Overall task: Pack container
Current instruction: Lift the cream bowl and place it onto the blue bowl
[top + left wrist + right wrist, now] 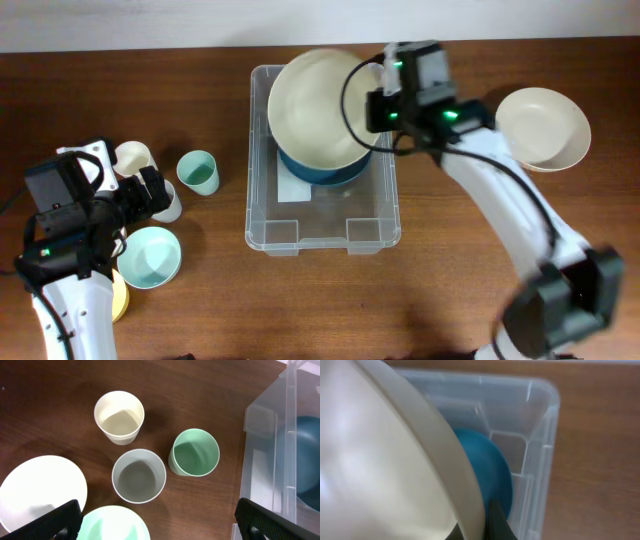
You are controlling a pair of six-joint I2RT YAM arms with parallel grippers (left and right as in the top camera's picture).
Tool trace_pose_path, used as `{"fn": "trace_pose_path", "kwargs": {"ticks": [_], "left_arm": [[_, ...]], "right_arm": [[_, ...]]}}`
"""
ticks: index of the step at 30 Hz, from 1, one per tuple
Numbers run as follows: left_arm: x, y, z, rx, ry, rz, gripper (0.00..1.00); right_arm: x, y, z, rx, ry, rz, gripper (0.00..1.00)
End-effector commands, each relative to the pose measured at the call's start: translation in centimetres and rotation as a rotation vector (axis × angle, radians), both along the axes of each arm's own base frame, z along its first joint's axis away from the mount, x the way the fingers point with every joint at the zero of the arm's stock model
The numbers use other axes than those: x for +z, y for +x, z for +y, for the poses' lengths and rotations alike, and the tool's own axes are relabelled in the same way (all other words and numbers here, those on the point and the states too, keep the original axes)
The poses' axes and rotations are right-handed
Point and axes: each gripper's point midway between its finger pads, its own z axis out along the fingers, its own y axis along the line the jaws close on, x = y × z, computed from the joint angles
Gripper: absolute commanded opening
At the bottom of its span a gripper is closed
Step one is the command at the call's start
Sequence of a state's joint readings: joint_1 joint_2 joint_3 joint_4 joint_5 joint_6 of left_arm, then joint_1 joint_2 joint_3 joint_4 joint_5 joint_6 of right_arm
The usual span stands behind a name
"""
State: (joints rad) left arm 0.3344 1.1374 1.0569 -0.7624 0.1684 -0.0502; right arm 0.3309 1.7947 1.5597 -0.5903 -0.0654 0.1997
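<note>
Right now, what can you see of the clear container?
The container is a clear plastic rectangular bin with rounded rim and notched walls, upright on the wooden table. A white label shows on its base. A blue bowl sits in its far half, under a tilted cream bowl held by the right gripper.

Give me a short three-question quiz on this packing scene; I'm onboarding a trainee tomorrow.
1. True or false: the blue bowl lies inside the container.
2. Which gripper holds the large cream bowl? A) left B) right C) neither
3. Fill in: the cup nearest the container is ___ in colour.

Key: 1 true; 2 B, the right gripper, shut on the bowl's rim; 3 green.
</note>
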Motion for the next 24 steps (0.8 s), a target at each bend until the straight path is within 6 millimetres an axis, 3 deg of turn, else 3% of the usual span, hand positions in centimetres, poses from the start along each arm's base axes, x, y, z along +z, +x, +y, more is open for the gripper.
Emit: {"fn": "trace_pose_path", "kwargs": {"ticks": [1,6,9,11,13,15,18,21,24], "left_arm": [[0.7,0.3,0.2,0.002,-0.001,-0.019,1.0],[0.7,0.3,0.2,0.002,-0.001,-0.019,1.0],[0.7,0.3,0.2,0.002,-0.001,-0.019,1.0],[0.7,0.3,0.2,0.002,-0.001,-0.019,1.0],[0.7,0.3,0.2,0.002,-0.001,-0.018,1.0],[0.7,0.2,0.2,0.002,-0.001,-0.017,1.0],[0.7,0.3,0.2,0.002,-0.001,-0.018,1.0],[0.7,0.3,0.2,0.002,-0.001,-0.018,0.99],[0.7,0.2,0.2,0.002,-0.001,-0.017,1.0]], "right_arm": [[-3.1,1.7,0.4,-0.007,-0.031,0.023,0.04],[-5.6,2.3,0.6,-0.008,-0.043,0.055,0.05],[-5.7,2.3,0.6,-0.007,-0.044,0.056,0.2],[-5.7,2.3,0.6,-0.008,-0.044,0.057,0.21],[-5.2,2.1,0.1,-0.012,-0.057,0.059,0.3],[-3.3,2.1,-1.5,-0.059,-0.094,0.044,0.36],[1.6,2.0,-5.1,-0.166,-0.168,-0.011,0.42],[8.3,1.4,-10.2,-0.304,-0.218,-0.091,0.56],[12.2,0.7,-14.6,-0.376,-0.237,-0.134,0.6]]}}
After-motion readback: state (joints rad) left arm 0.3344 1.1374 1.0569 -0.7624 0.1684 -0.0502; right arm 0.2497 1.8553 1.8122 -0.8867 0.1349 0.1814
